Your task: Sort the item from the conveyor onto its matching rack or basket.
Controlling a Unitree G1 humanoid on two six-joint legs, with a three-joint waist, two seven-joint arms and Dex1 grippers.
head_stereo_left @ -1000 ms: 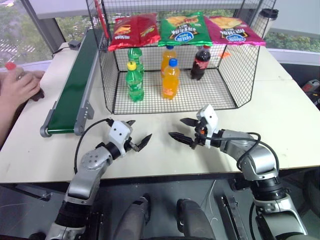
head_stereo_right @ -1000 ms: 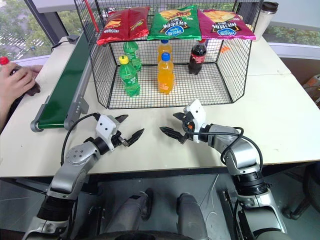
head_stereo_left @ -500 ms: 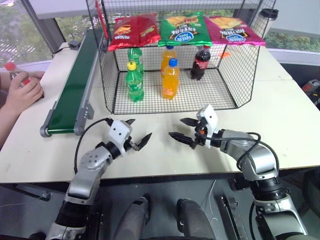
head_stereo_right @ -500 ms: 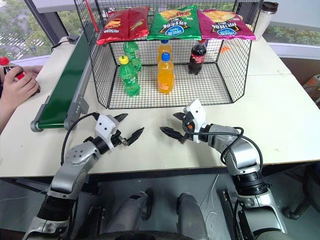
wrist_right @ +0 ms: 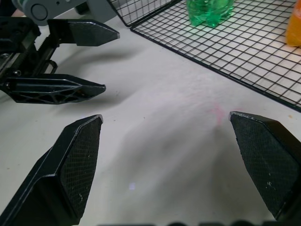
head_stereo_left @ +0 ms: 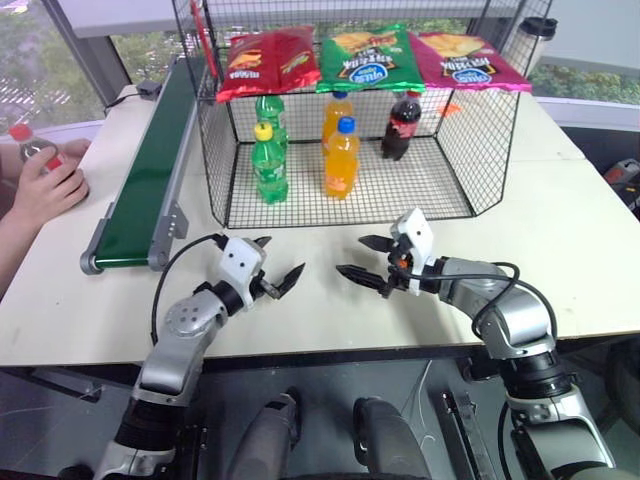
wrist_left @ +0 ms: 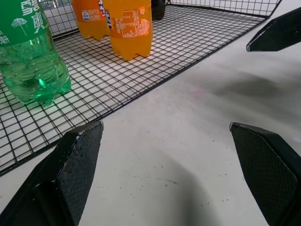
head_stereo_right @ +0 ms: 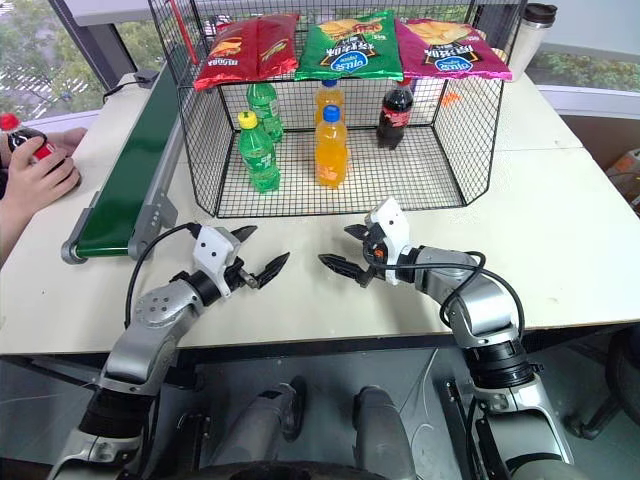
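The item, a cola bottle (head_stereo_right: 22,140) with a red cap, stands in a person's hand (head_stereo_left: 45,190) at the table's far left, off the green conveyor (head_stereo_left: 150,170). The black wire rack (head_stereo_left: 470,150) rises behind my arms, its open side facing me. My left gripper (head_stereo_left: 281,256) and right gripper (head_stereo_left: 351,255) hover open above the white table in front of the rack, tips facing each other with nothing between their fingers. The left gripper (wrist_left: 169,174) is open in its wrist view, and so is the right gripper (wrist_right: 169,169) in its own.
Inside the rack stand two green bottles (head_stereo_left: 268,160), two orange bottles (head_stereo_left: 341,155) and a cola bottle (head_stereo_left: 400,125). Three chip bags (head_stereo_left: 365,55) lie on its mesh top. A lidded cup (head_stereo_left: 530,40) stands at the back right.
The person's hand has shifted and still holds the cola bottle at about the same tilt. Both of my arms have stayed still.
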